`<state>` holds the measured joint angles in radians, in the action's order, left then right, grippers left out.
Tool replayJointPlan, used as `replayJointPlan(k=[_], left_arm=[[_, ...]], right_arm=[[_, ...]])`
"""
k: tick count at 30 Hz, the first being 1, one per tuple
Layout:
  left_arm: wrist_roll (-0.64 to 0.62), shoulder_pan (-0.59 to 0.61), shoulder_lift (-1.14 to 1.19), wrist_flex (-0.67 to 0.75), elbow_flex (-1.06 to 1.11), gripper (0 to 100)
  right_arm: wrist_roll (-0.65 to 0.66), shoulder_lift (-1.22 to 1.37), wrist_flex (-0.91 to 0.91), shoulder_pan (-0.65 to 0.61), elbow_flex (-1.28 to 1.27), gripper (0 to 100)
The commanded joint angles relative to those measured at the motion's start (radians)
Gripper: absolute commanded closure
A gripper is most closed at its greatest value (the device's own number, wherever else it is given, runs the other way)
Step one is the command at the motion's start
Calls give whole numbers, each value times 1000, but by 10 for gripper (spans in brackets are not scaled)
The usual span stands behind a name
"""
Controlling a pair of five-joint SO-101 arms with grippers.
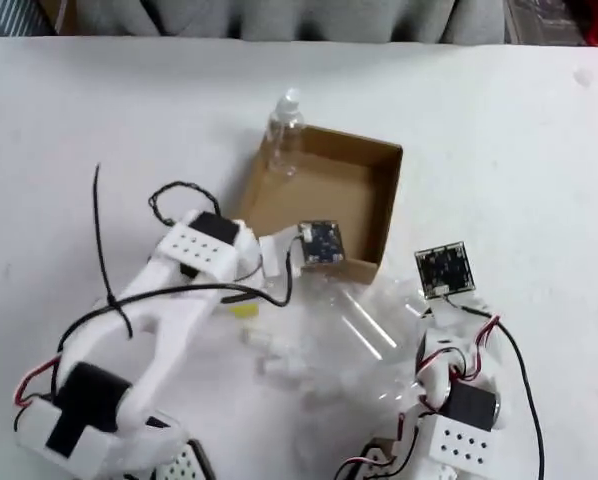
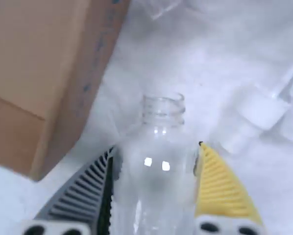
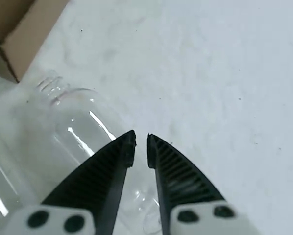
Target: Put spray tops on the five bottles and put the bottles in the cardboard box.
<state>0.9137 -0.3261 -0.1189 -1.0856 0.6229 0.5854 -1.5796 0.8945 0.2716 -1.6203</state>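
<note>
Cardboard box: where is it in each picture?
High view: the box sits in the middle of the white table.
Left wrist view: the box is right beside the open bottle in the left pincer.
Right wrist view: a box corner lies just past the lying bottle, ahead of the right pincer.
Shared landmark: the white table.

A white table [image 1: 499, 120] bears an open brown cardboard box [image 1: 364, 165]. Clear plastic bottles [image 1: 364, 320] lie just beside the box's near wall, and white spray tops [image 1: 277, 352] lie near its near-left corner.
</note>
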Motion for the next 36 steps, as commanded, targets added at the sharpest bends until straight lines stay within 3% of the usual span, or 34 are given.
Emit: replayJointPlan(k=[1, 6, 14, 20, 28, 36], left_arm=[[-135, 19, -117, -28, -25, 928], [-247, 73, -157, -32, -25, 928], [-319, 173, -168, -58, -25, 928], [-612, 259, -170, -55, -54, 928], [-1126, 325, -162, -54, -61, 931], [-1040, 367, -160, 51, 21, 928]], right_arm=[[9, -2, 7, -15, -15, 967], [9, -2, 7, -15, -15, 967], [9, -2, 7, -15, -15, 967], [9, -2, 8, -15, -15, 967], [9, -2, 12, -15, -15, 967], [9, -2, 13, -15, -15, 967]])
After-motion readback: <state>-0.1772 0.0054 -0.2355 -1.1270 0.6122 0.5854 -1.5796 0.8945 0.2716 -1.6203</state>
